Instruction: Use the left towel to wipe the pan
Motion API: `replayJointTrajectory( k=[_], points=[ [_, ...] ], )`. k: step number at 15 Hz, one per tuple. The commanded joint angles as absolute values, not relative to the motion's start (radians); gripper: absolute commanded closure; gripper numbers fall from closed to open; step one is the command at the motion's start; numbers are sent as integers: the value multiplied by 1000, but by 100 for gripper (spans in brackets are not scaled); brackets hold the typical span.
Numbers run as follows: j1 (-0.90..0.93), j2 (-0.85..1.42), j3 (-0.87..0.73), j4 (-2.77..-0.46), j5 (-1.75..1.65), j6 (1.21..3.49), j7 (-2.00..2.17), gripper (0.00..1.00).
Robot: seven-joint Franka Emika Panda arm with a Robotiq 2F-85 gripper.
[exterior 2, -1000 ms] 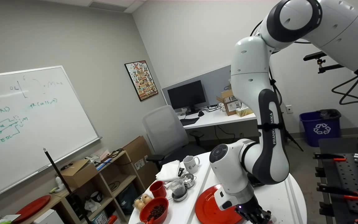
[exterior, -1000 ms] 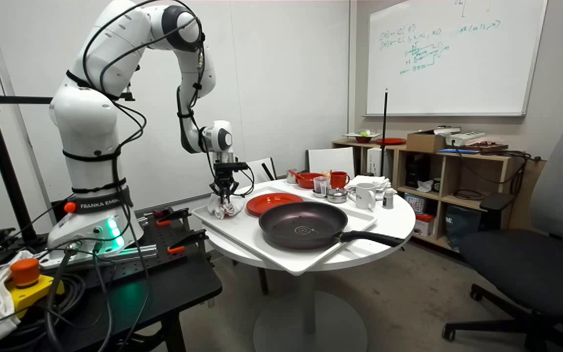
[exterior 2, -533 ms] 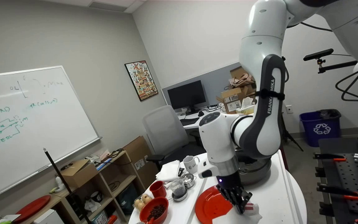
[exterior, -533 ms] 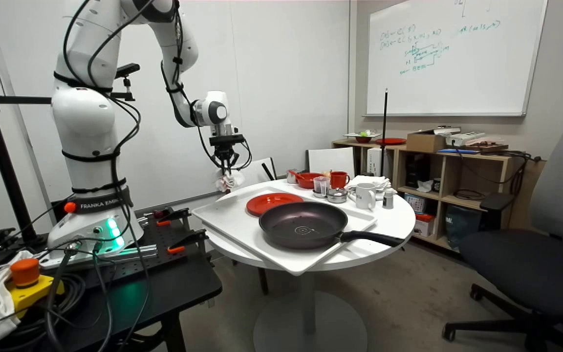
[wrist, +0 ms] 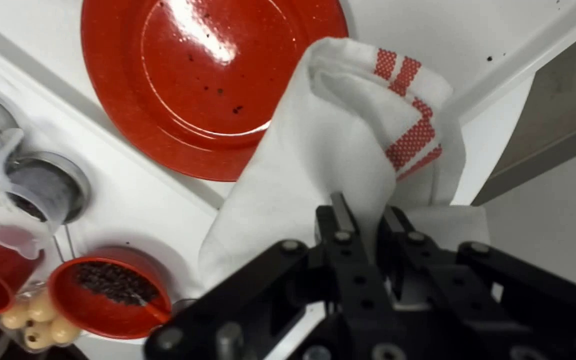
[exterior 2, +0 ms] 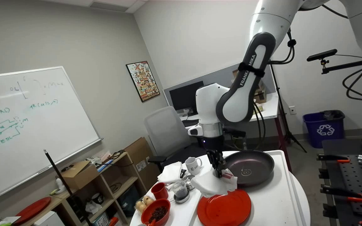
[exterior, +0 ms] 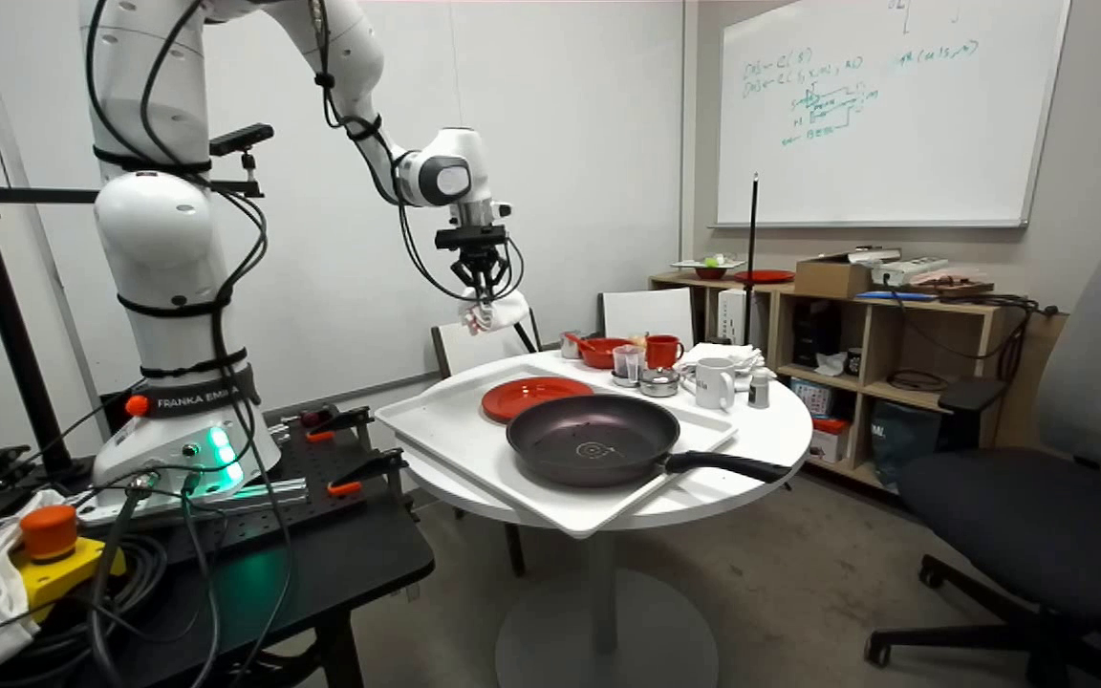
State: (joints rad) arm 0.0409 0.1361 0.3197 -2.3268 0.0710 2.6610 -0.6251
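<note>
The black pan (exterior: 598,435) lies on the white tray (exterior: 450,406), its long handle reaching past the tray and the table edge in an exterior view; it also shows in an exterior view (exterior 2: 249,168). My gripper (wrist: 368,215) is shut on the white towel (wrist: 313,150) with red stripes. The towel hangs bunched and folded from the fingers, also seen in both exterior views (exterior: 503,311) (exterior 2: 211,185). The gripper (exterior: 482,294) holds it up in the air, beyond the red plate from the pan. The pan is out of the wrist view.
A red plate (exterior 2: 225,208) lies on the tray beside the pan. A red bowl (exterior 2: 156,211), red mug (exterior 2: 160,190), clear cup (exterior 2: 179,188), metal containers, white mug (exterior 2: 193,165) and a folded white cloth (exterior 2: 170,172) stand along the table beside the tray.
My gripper has lifted the towel off the tray and carried it up and across, now above the far side of the red plate. The pan and plate have not moved.
</note>
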Motion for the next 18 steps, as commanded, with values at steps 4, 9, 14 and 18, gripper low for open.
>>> replayJointTrajectory(
  k=[4,9,14,18],
  points=[
    [-31,53,189,-2353,300,2640,-740,97],
    [-82,48,69,-2362,333,2608,-732,97],
    [-136,91,-21,-2373,330,2593,-718,97],
    [-179,166,-61,-2346,332,2588,-696,97]
  ],
)
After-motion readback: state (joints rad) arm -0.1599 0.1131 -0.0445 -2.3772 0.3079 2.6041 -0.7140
